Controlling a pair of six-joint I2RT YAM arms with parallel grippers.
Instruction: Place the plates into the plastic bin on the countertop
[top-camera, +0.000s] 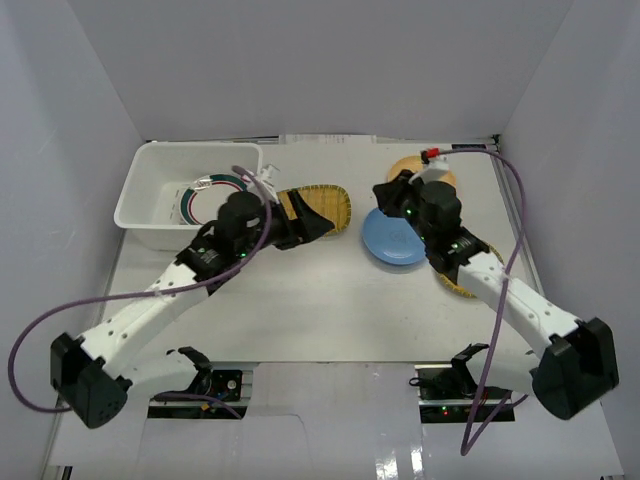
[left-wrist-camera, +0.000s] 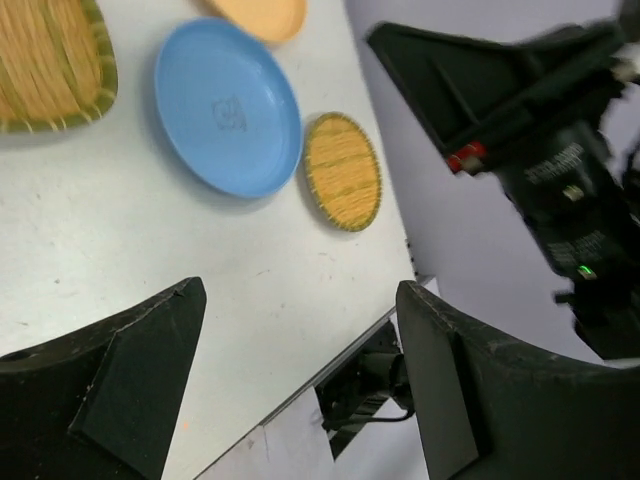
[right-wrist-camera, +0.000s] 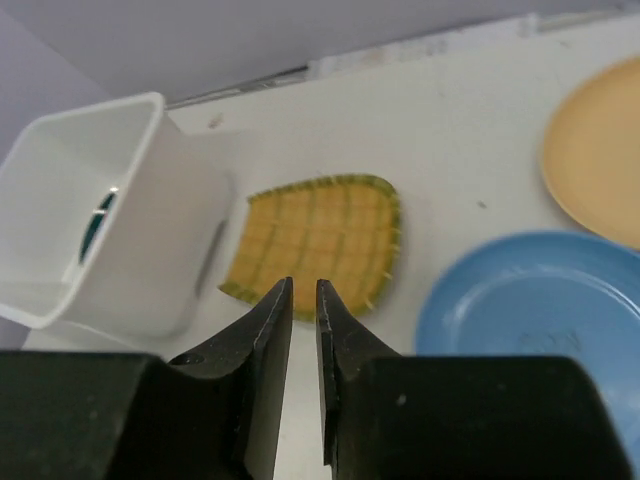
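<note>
The left fingers (left-wrist-camera: 110, 390) stand wide apart, with nothing between them; below them the left wrist view shows the white surface (left-wrist-camera: 150, 250), its edge and a black arm mount, with plates further off. In the top view they hang over the left part of the square woven plate (top-camera: 335, 200). This plate lies flat just to the right of the bin (top-camera: 133, 195).

The right fingers (right-wrist-camera: 262, 335) are almost together. Only a thin slit is between them, and the slit is empty. In the top view they are over the far edge of the blue plate (top-camera: 392, 240), near the orange plate (top-camera: 428, 170).

The bin stands at the far left of the surface, close to the back wall. One patterned plate (top-camera: 205, 195) lies inside it, white with green and dark lines around the rim. The right wrist view shows only a small piece of this rim.

Four plates lie outside the bin. The blue plate is right of the middle, near the square woven plate but not touching it. The orange plate lies just behind the blue plate and is partly hidden by the right arm (top-camera: 500, 300). The round woven plate (left-wrist-camera: 342, 170) lies just beside the blue plate on its near right side; in the top view the right arm covers most of it.

The blue plate has a small raised mark in its centre, too faint to read. In the left wrist view the black body of the right arm has white print, but it is too blurred to read.
</note>
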